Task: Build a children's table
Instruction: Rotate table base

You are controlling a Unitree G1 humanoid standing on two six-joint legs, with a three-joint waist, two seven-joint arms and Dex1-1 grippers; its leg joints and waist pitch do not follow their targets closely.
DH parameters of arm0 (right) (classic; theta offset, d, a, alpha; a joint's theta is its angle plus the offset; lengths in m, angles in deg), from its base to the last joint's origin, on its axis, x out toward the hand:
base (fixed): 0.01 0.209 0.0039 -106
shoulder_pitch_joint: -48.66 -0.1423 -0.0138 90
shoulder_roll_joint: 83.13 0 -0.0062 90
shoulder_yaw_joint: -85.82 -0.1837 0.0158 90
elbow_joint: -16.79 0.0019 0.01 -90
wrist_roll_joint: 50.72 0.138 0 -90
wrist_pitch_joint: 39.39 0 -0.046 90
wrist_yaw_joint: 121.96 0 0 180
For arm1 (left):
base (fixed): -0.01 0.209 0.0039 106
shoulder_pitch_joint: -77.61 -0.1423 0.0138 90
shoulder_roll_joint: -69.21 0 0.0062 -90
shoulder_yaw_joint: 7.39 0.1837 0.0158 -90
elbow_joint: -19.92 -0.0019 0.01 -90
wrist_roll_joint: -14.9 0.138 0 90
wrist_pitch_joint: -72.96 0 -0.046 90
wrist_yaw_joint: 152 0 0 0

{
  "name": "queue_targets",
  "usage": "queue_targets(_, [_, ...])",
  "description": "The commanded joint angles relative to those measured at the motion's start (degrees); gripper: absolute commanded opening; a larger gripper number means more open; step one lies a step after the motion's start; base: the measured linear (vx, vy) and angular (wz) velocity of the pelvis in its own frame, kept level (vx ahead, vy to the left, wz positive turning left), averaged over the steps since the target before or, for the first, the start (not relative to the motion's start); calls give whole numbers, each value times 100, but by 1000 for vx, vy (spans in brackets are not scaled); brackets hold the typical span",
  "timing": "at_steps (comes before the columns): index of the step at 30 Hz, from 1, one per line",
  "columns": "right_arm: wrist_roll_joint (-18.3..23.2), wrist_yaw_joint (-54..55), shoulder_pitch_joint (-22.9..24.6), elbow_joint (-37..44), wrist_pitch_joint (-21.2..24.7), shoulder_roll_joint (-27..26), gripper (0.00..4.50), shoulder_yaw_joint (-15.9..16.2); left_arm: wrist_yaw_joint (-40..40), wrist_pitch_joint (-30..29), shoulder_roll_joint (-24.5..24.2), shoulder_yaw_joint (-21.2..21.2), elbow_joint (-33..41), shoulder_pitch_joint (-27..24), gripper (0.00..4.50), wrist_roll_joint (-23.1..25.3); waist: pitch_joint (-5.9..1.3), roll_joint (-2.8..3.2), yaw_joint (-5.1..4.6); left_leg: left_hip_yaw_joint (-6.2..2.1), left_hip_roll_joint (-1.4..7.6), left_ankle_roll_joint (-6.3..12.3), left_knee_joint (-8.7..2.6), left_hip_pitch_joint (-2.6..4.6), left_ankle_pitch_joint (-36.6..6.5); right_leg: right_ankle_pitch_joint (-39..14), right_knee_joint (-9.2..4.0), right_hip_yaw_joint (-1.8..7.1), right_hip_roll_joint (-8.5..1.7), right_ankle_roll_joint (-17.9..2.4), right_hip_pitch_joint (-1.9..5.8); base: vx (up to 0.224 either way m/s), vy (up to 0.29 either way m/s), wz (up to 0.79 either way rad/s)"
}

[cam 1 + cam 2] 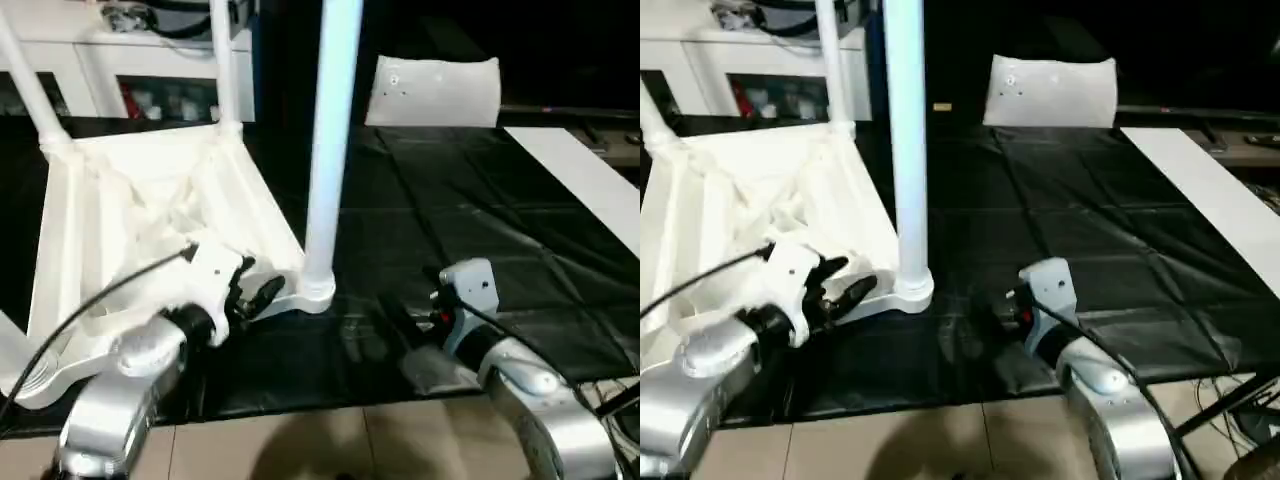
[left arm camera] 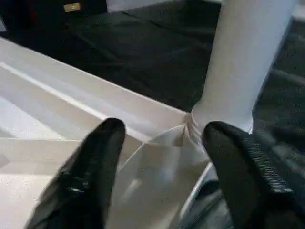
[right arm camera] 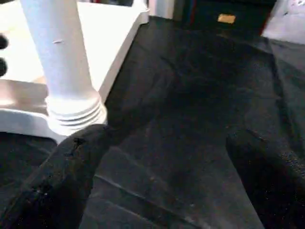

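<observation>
Tiles of a pale floor (image 1: 330, 440) are seen nearest, at the front edge of a work surface covered with black sheeting (image 1: 480, 230). Over that edge the two silver forearms reach. The right gripper (image 3: 162, 162) is held just above the black sheeting with its two black fingers spread wide and nothing between them, a little to the right of the nearest table leg (image 1: 330, 140). The left gripper (image 2: 164, 167) is held at the near right corner of the tabletop (image 1: 150, 220); its fingers (image 2: 90, 176) are apart, one on each side of the corner socket (image 2: 190, 131), and whether they touch the plastic cannot be told.

The white tabletop lies upside down on the left part of the sheeting, ribbed underside up. The nearest leg stands upright in the near right socket, its threaded collar (image 3: 76, 114) seated at the corner. Two further legs (image 1: 225, 60) are seen upright at the far corners, the left one (image 1: 30, 90) tilted.

Beyond, a white pillow-like slab (image 1: 435, 90) stands at the back of the sheeting, a long white board (image 1: 585, 185) lies at the right, and a white cabinet (image 1: 120, 60) with dark compartments is seen behind the tabletop.
</observation>
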Motion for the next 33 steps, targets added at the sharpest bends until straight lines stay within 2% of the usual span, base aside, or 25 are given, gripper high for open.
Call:
queue_targets(1, [20,-45,-45,140,82,37,450,27,191,-9,105,-148,-4,26,319,-110,-198,46,-16,-266,432,-139,-596,24,-2784,-3590,-627,256,-645,-32,121,0,0,0])
queue_targets(3, [-29,7,4,175,61,14,450,70,376,-45,282,-259,121,-153,319,-204,-189,14,-2,-226,410,-111,-576,47,-2649,-3559,-628,301,-655,-104,66,0,0,0])
queue_targets(4, [-16,57,24,176,74,-25,450,54,447,-60,356,-305,176,-229,319,-243,-170,-31,61,-372,360,-21,-677,-227,-2494,-3450,-478,200,-769,-231,283,0,0,0])
queue_targets(5, [-15,88,40,171,60,-45,450,52,560,-82,458,-369,247,-326,319,-275,-160,-6,72,-498,312,72,-839,-496,-2582,-3471,-294,63,-733,-229,488,14,0,26])
queue_targets(6, [-14,103,60,165,25,-58,450,52,705,-46,585,-427,346,-451,319,-280,-208,-9,58,-520,214,5,-748,-436,-2574,-3640,-344,66,-789,-156,456,14,0,26])
queue_targets(8, [-14,104,70,166,14,-60,450,51,752,-9,627,-429,387,-499,319,-265,-207,-89,61,-430,101,-33,-369,-222,-2407,-4890,-698,-88,-1060,-70,377,44,-21,57])
queue_targets(9, [4,109,111,195,20,-81,450,24,869,-30,725,-406,512,-621,319,-193,-144,-136,48,-290,85,33,8,28,-2232,-5692,-1022,-317,-1229,-46,316,40,-21,60])
queue_targets(10, [17,135,137,204,7,-103,450,-8,889,-24,738,-348,578,-693,319,-138,-112,-119,0,-240,106,71,145,77,-2192,-5857,-1122,-500,-1274,-42,357,16,1,59])
queue_targets(11, [57,164,162,200,-11,-143,450,-60,913,-52,729,-278,635,-757,319,-69,-39,-89,-134,-189,221,-8,209,248,-2482,-6017,-1175,-813,-1168,85,366,60,22,52])
queue_targets(12, [93,265,185,180,-1,-202,450,-155,936,62,723,-212,683,-844,319,-2,33,151,-215,-363,671,-328,-559,276,-4412,-4460,-344,-715,-538,46,398,60,22,52])
queue_targets(13, [98,324,197,161,2,-225,450,-208,949,98,713,-175,714,-895,319,30,85,97,-133,-398,811,-575,-1224,27,-5632,-1619,702,-278,-65,-113,544,89,16,30])
queue_targets(14, [82,353,206,145,-3,-224,450,-232,956,78,700,-149,740,-928,319,47,51,87,-22,-340,833,-560,-1270,132,-5664,-1189,751,-171,-25,-167,439,135,-29,11])
queue_targets(15, [5,420,237,105,-36,-191,450,-282,941,80,676,-126,801,-1001,319,60,-24,-81,-67,-410,831,-478,-1021,377,-5111,-1121,529,132,-273,-231,187,135,-29,11])
queue_targets(16, [-11,433,244,99,-45,-182,450,-289,941,77,674,-125,815,-1014,319,60,-83,-144,-51,-439,699,-415,-857,344,-4422,-1279,259,336,-452,-206,193,123,-38,0])
queue_targets(17, [-16,482,263,93,-50,-195,450,-329,942,66,665,-121,823,-1026,319,65,-152,-301,94,-252,430,-196,-558,-86,-2356,-1432,-69,719,-862,-251,386,76,-25,-15])
queue_targets(18, [55,555,318,130,-4,-259,450,-426,912,94,634,-101,815,-1032,319,79,-361,-242,237,-212,386,68,-375,-233,198,468,102,770,-900,-289,552,76,-25,-15])
queue_targets(19, [80,572,343,150,9,-276,450,-456,888,119,625,-94,814,-1036,319,77,-502,-291,234,-214,350,267,-294,-139,1765,2726,335,666,-654,-312,511,106,-13,-11])
queue_targets(21, [66,563,387,178,-17,-254,450,-457,872,133,629,-94,809,-1031,319,68,-553,-290,231,-162,230,464,-227,-106,2812,4346,461,626,-469,-441,522,105,-9,0])
queue_targets(22, [49,551,425,182,-46,-245,450,-461,872,90,624,-74,779,-994,319,95,-508,-204,246,-150,247,510,-270,-118,2656,4326,424,615,-474,-549,490,78,-16,6])
queue_targets(23, [46,552,427,182,-50,-245,450,-461,859,96,615,-60,771,-983,319,97,-473,-226,238,-137,289,498,-303,-95,2350,3981,354,614,-487,-598,457,0,0,0])
queue_targets(25, [48,557,417,171,-72,-237,450,-457,794,93,562,20,736,-924,319,124,-422,-210,263,-138,431,456,-435,-53,1079,2233,213,620,-542,-876,460,0,0,0])
queue_targets(26, [48,556,414,168,-80,-233,450,-455,775,75,543,44,732,-909,319,134,-415,-210,269,-131,449,468,-453,-51,890,1913,185,628,-547,-941,452,0,0,0])
queue_targets(27, [24,554,387,153,-98,-212,450,-454,625,104,446,143,700,-842,319,144,-373,-113,286,-135,488,448,-486,-45,565,1383,163,637,-559,-1075,406,0,0,0])
queue_targets(28, [24,564,376,139,-108,-216,450,-479,548,42,416,160,684,-810,319,81,-339,-159,289,-111,492,384,-517,-57,245,932,118,649,-561,-1109,399,0,0,0])
queue_targets(33, [-38,569,304,64,-168,-169,450,-510,6,-129,170,259,546,-512,347,-181,-259,-143,329,-86,489,30,-632,-54,-881,-642,2,693,-570,-983,357,-65,5,-4])
